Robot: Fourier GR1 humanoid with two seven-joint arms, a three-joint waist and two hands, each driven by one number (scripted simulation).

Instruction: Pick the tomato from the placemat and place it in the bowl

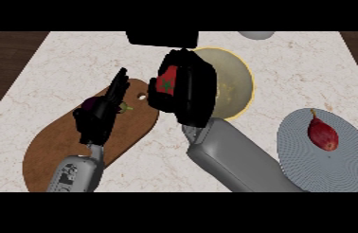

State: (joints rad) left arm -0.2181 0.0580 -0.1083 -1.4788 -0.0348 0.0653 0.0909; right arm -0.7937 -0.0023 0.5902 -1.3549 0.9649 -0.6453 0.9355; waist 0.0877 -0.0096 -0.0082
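A red tomato (166,83) with a green stem patch sits in my right hand (189,92), whose fingers are curled round it. The hand is raised at the left edge of the cream bowl (236,83) with a yellow rim and hides that side of the bowl. The round blue-grey placemat (300,154) lies at the lower right, with a dark red pointed fruit or vegetable (323,134) on it. My left hand (101,114) rests open, fingers up, over the wooden board.
A brown wooden cutting board (52,151) lies at the left, and a purple vegetable (91,103) on it is partly hidden behind my left hand. A black block (161,38) stands at the back centre. A white object (256,34) shows at the back edge.
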